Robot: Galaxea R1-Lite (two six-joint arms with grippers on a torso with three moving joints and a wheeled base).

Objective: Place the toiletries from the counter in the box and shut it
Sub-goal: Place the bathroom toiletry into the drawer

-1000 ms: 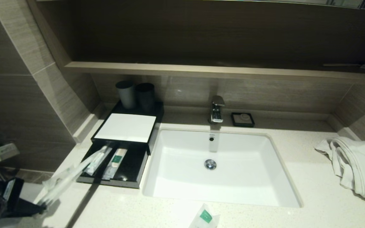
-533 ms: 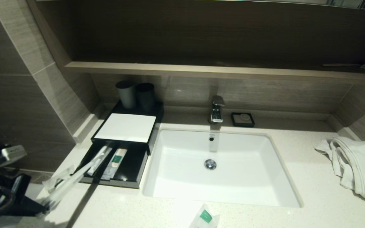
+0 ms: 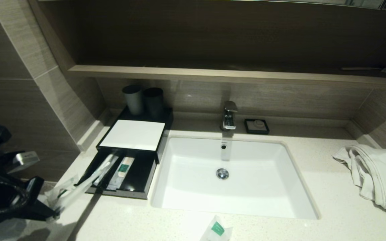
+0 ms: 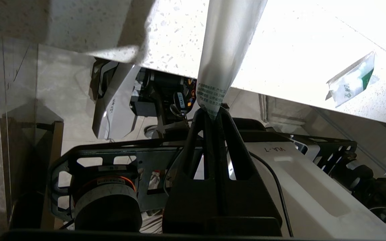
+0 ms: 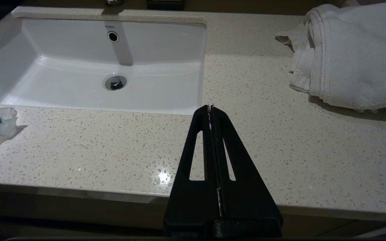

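Observation:
My left gripper is at the counter's front left corner, shut on the end of the long toothbrush pack. The pack slants up from the gripper, and its far end reaches over the open drawer of the black box. In the left wrist view the fingers pinch the pack. A sachet with a green mark lies in the drawer. Another green-marked packet lies on the counter in front of the sink. My right gripper is shut and empty above the counter's front edge.
The white sink fills the middle, with the faucet and a black soap dish behind it. Two dark cups stand on the back of the box. A white towel lies at the right. A tiled wall is left of the box.
My left gripper has moved right and towards the counter with the toothbrush pack. The pack's far end now lies further over the open drawer. The right arm has not moved.

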